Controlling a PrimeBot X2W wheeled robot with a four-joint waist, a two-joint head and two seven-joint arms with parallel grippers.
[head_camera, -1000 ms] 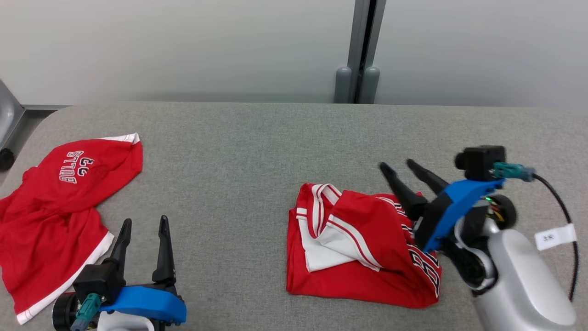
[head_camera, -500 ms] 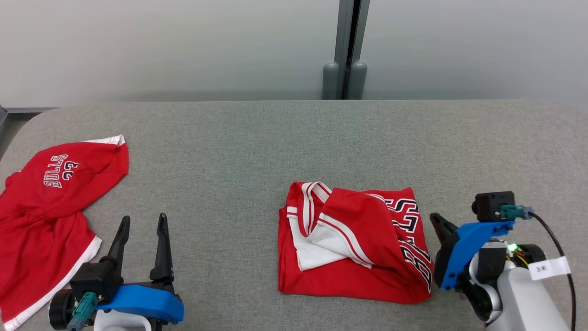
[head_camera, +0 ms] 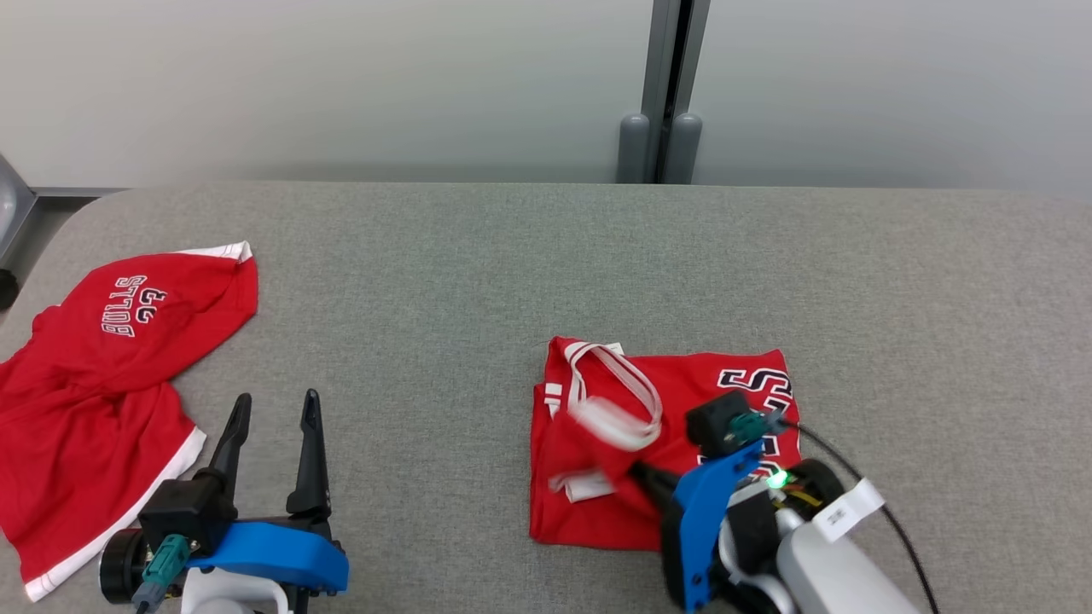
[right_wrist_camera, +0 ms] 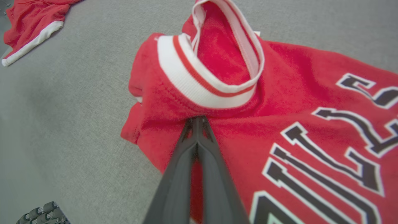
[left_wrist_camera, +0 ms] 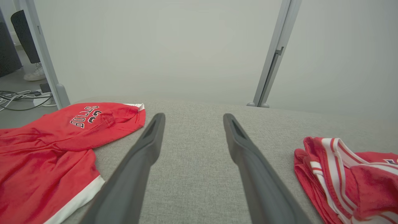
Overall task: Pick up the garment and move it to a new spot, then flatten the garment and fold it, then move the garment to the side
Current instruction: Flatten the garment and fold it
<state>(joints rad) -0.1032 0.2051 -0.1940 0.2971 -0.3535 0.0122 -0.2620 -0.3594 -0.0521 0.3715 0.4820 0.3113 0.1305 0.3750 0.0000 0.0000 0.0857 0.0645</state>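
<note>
The garment (head_camera: 725,375) is a red jersey with white-and-red trim and dark lettering, lying roughly folded on the grey table right of centre. My right gripper (head_camera: 641,474) reaches over its near edge from the lower right. In the right wrist view this gripper (right_wrist_camera: 196,120) is shut, its tips pinching a red fold of the garment (right_wrist_camera: 279,93) just below the striped band. The trim looks blurred and lifted. My left gripper (head_camera: 277,401) rests open near the front left with nothing between its fingers. In its own wrist view the left gripper (left_wrist_camera: 193,117) has the garment (left_wrist_camera: 342,174) at its right.
A second red piece with a white hem and lettering (head_camera: 111,358) lies spread at the table's left end (left_wrist_camera: 62,133) (right_wrist_camera: 28,18). Bare grey table (head_camera: 444,273) stretches between the two pieces and behind them. A grey post (head_camera: 670,85) stands at the wall beyond the far edge.
My right gripper was open beside the garment's right edge; now it is over the near edge and shut on a fold. The trim has lifted and my gripper now hides part of the lettering in the head view. The head camera shifted slightly.
</note>
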